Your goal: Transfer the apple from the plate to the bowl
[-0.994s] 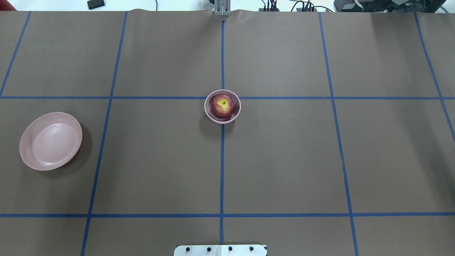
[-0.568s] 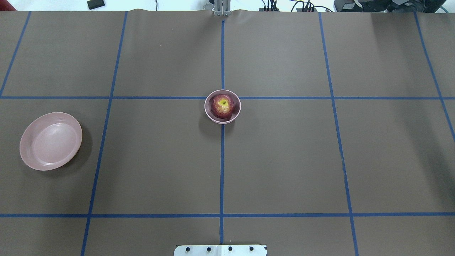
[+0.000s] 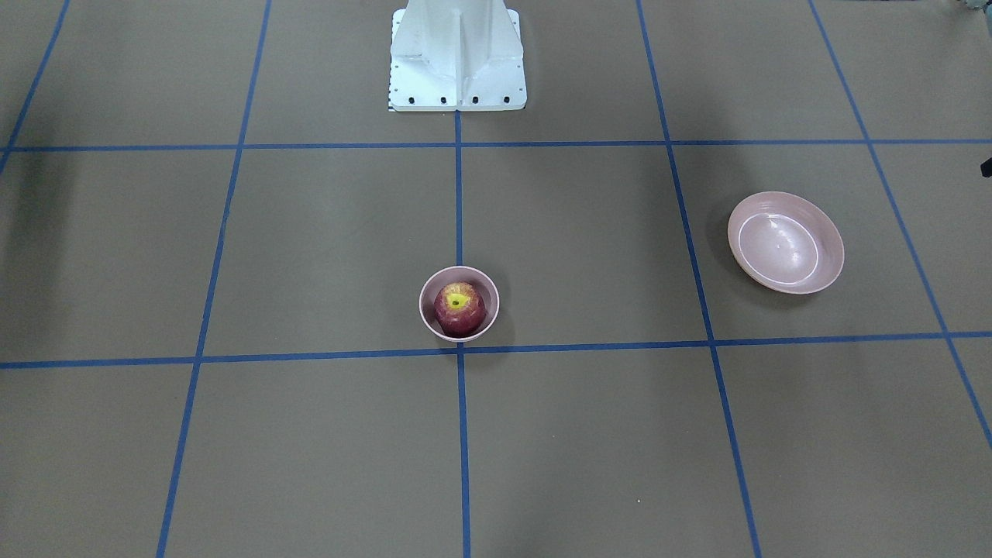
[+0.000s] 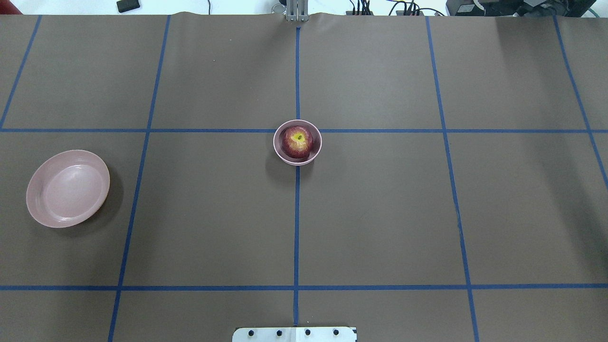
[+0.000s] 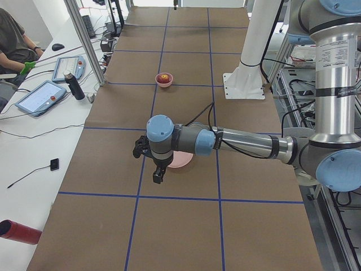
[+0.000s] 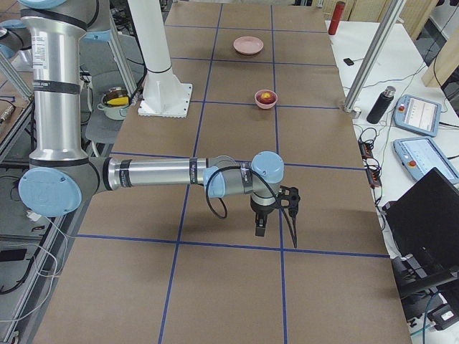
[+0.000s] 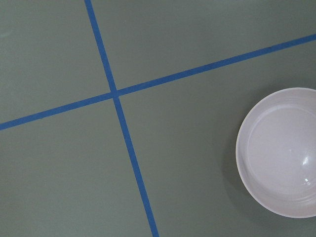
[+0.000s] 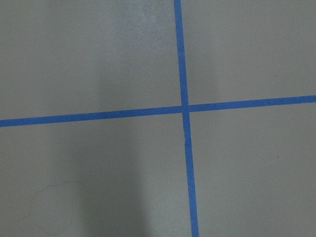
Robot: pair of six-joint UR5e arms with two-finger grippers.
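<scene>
The dark-red apple (image 4: 298, 141) with its yellow-green stem hollow sits inside the small deep pink bowl (image 4: 277, 147) at the table's middle; both also show in the front view, the apple (image 3: 459, 307) and the bowl (image 3: 425, 307). The wide shallow pink plate (image 4: 68, 188) lies empty on the table's left part, also in the left wrist view (image 7: 281, 153). My left gripper (image 5: 153, 166) hangs above the table just beside the plate (image 5: 183, 161). My right gripper (image 6: 276, 218) hangs over bare table, far from the bowl (image 6: 266, 99). I cannot tell whether either is open or shut.
Blue tape lines divide the brown table cover into squares. The robot's white base (image 3: 457, 58) stands at the near edge's middle. Tablets and a dark bottle (image 5: 75, 86) lie on a side table beyond the far edge, where a person sits.
</scene>
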